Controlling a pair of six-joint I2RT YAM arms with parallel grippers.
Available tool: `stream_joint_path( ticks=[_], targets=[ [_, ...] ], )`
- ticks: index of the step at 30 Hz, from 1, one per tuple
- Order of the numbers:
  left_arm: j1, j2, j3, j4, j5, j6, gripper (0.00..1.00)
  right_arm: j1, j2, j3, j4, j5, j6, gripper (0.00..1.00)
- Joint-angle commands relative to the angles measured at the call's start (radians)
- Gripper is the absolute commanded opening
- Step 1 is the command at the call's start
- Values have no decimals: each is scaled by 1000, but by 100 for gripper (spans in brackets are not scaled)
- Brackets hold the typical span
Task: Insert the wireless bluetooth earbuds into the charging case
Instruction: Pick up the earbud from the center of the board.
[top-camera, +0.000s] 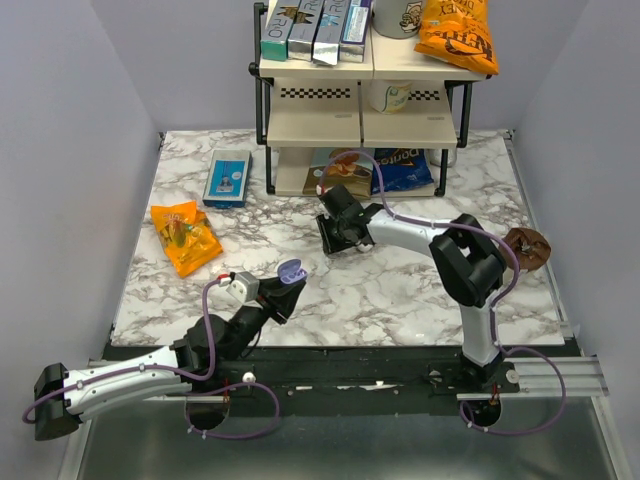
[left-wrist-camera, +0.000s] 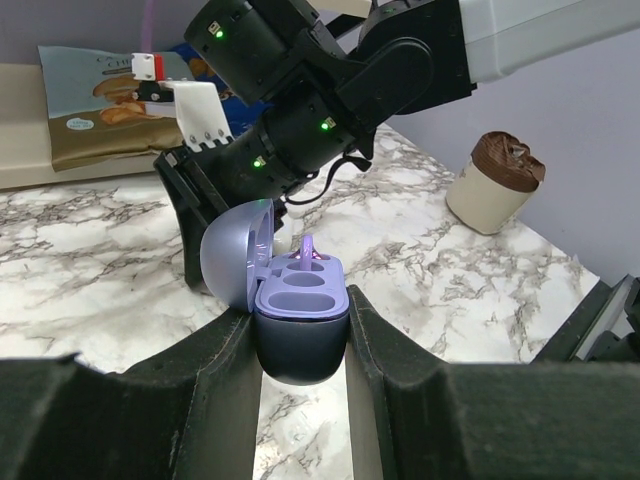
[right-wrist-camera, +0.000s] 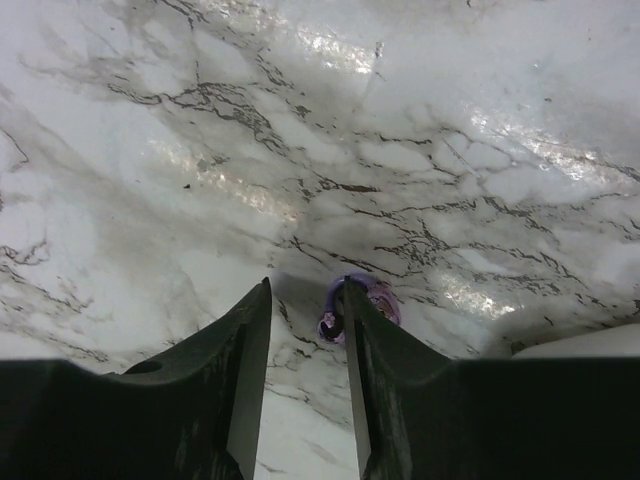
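One earbud (left-wrist-camera: 308, 252) sits in the open case (left-wrist-camera: 300, 350) the left gripper (left-wrist-camera: 298, 318) clamps, bottom centre. The right gripper (right-wrist-camera: 305, 292) has its fingers apart beside another earbud (right-wrist-camera: 362, 303).

Your overhead view is bright and even, lit from above; the marble desk (top-camera: 400, 290) carries only soft, short shadows beside the arms and under the shelf (top-camera: 360, 120). No harsh glare there.

In your left wrist view the glossy charging case (left-wrist-camera: 300, 345) is sharp, with a pale sheen on its lid. The fingers of the left end effector (left-wrist-camera: 298, 315) fill the bottom as near-black, featureless masses.

Your right wrist view is the hardest to read. White glare patches wash out the desk's veining, a grey shadow spreads ahead of the right end effector (right-wrist-camera: 306, 290), and the earbud (right-wrist-camera: 378, 298) looks slightly blurred.
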Motion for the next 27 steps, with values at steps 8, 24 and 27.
stream_joint_path(
  ticks=[8, 24, 27],
  targets=[
    [-5, 7, -8, 16, -2, 2, 0, 0, -88, -178, -25, 97, -66, 26],
    [-5, 7, -14, 36, -5, 5, 0, 81, -276, -387, 153, 60, -292, 1],
    [-5, 7, -16, 48, -4, 15, 0, 137, -344, -470, 217, 30, -426, 1]
  ],
)
